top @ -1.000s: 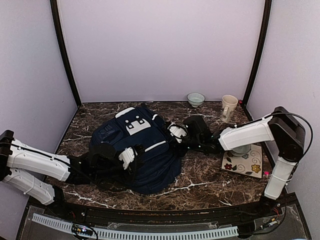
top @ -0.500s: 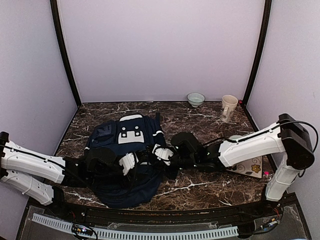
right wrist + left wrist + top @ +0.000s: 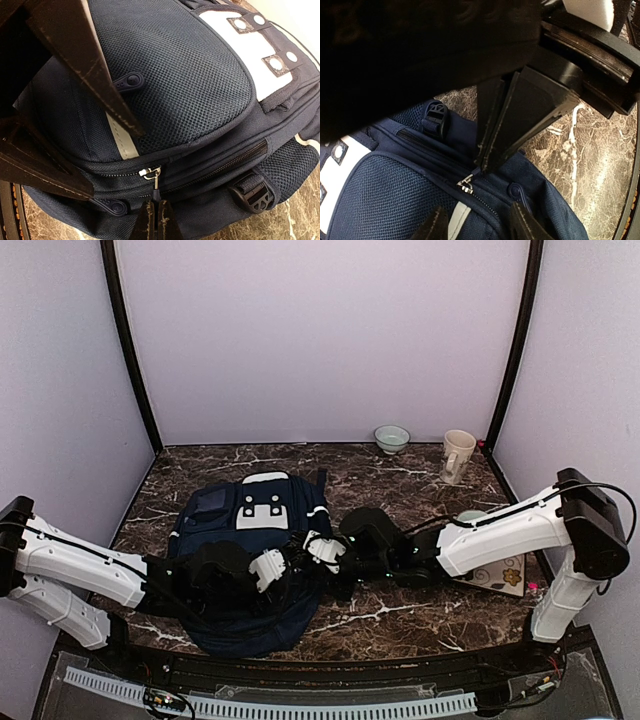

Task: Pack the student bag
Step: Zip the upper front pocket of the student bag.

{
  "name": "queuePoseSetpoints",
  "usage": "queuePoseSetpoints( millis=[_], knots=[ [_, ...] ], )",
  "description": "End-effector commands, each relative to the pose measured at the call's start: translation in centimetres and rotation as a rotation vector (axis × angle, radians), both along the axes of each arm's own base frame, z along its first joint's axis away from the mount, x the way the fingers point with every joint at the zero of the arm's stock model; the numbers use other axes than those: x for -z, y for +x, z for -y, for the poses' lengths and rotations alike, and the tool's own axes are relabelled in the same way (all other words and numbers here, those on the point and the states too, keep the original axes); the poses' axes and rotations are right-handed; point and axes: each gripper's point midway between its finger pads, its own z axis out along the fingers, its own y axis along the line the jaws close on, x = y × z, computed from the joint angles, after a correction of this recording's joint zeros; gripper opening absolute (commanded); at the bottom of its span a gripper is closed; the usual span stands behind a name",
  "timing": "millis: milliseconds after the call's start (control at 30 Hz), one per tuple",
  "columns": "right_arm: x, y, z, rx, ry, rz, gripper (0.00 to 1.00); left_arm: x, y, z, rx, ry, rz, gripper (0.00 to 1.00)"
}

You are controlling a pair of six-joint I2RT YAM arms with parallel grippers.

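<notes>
The student bag, navy with a grey-white patch, lies flat at the centre left of the marble table. My right gripper reaches in from the right, and its fingers are shut on the dark pull tab of a zipper on the bag's side. Just beside it, my left gripper hovers over the bag. Its fingertips stand apart on either side of the white stripe, with nothing held between them.
A pale green bowl and a cream mug stand at the back right. A floral tile lies under the right arm near the right wall. Side walls close in the table.
The left gripper has opened over the bag. The right gripper moved left with the zipper pull, and the bag has turned a little.
</notes>
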Motion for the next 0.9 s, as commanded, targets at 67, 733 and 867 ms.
queuePoseSetpoints(
  millis=[67, 733, 867],
  knots=[
    [-1.2, 2.0, 0.4, 0.108, 0.026, 0.058, 0.00, -0.3, 0.4, -0.5, -0.031, 0.020, 0.018, 0.40],
    [-4.3, 7.5, 7.4, 0.446, 0.180, 0.039, 0.39, -3.9, 4.5, -3.7, -0.324, -0.010, 0.149, 0.62],
    [-5.2, 8.8, 9.7, 0.543, 0.234, 0.042, 0.44, -4.8, 7.6, -7.1, -0.502, -0.025, 0.146, 0.65]
  ],
)
